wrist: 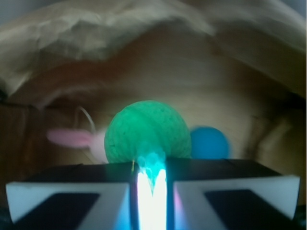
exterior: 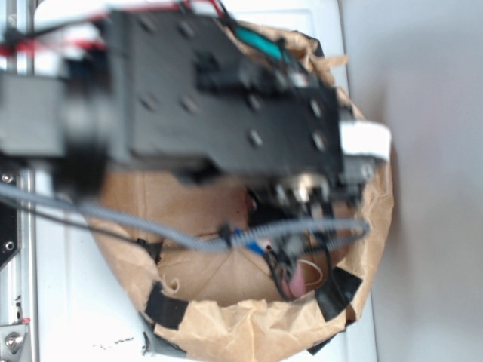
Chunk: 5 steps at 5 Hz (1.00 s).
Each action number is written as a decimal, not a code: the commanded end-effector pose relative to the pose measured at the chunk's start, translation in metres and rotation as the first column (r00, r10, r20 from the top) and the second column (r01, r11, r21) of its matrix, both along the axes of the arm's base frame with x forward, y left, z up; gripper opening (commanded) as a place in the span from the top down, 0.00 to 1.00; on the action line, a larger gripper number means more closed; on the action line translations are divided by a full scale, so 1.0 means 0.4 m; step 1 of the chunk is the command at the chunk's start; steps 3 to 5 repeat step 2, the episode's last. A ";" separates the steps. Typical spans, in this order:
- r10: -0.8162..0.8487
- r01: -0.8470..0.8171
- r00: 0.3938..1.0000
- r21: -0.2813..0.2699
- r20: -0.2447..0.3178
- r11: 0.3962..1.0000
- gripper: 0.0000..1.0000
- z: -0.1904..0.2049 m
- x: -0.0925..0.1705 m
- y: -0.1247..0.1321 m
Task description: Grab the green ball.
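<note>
The green ball (wrist: 146,132) fills the middle of the wrist view, round with a fine knit texture, its lower edge hidden behind my fingers. My gripper (wrist: 152,177) has its jaws drawn close, with only a narrow bright slit between them and a bit of green pinched at the top of the slit. The ball looks sharp while everything behind it is smeared. In the exterior view the blurred arm covers the ball, and the gripper (exterior: 298,260) hangs inside the paper-lined bowl.
A bright blue ball (wrist: 209,143) lies just right of the green one, and a pink plush bunny (wrist: 72,138) just left. Crumpled brown paper walls (exterior: 249,324) with black tape patches ring the bowl. A grey cable (exterior: 151,226) crosses in front.
</note>
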<state>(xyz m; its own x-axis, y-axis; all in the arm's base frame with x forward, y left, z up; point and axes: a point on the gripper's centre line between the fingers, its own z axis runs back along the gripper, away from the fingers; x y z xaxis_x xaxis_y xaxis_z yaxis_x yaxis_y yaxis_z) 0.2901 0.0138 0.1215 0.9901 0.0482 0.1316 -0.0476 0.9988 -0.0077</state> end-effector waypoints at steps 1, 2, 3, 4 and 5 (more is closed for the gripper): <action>0.029 -0.028 1.000 0.174 -0.003 0.984 1.00 0.072 -0.067 0.049; -0.008 0.011 1.000 0.258 -0.013 0.966 1.00 0.055 -0.077 0.030; -0.008 0.011 1.000 0.258 -0.013 0.966 1.00 0.055 -0.077 0.030; -0.008 0.011 1.000 0.258 -0.013 0.966 1.00 0.055 -0.077 0.030; -0.008 0.011 1.000 0.258 -0.013 0.966 1.00 0.055 -0.077 0.030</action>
